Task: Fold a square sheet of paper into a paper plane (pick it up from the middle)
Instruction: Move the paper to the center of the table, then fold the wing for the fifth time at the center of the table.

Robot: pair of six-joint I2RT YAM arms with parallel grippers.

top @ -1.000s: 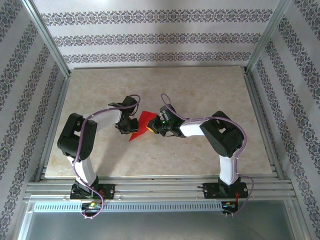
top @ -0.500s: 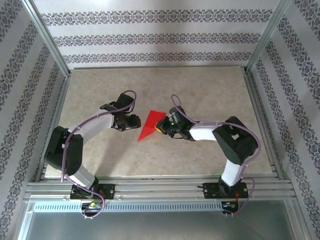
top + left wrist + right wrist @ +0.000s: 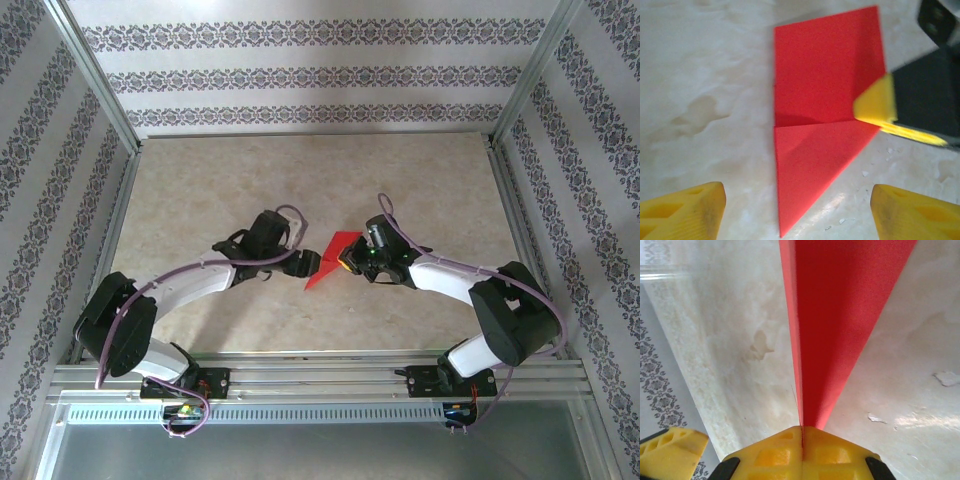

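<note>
Right fingers (image 3: pixel 775 452) pinched tight on paper plane (image 3: pixel 328 270) edge; long axis runs crosswise to them. Tip aims between spread-apart left fingers (image 3: pixel 682 210), untouched.

Beige marbled tabletop (image 3: pixel 200 190), patterned wallpaper walls (image 3: pixel 320 75), aluminium frame rails (image 3: pixel 320 378)

right tool (image 3: pixel 801 432) at 6 o'clock, yellow pads (image 3: pixel 770 455) pressed together on folded red paper (image 3: pixel 840 315), paper widening toward 12 o'clock over pale marbled bench (image 3: pixel 730 340), patterned wall (image 3: pixel 660 375) at 9 o'clock
</note>
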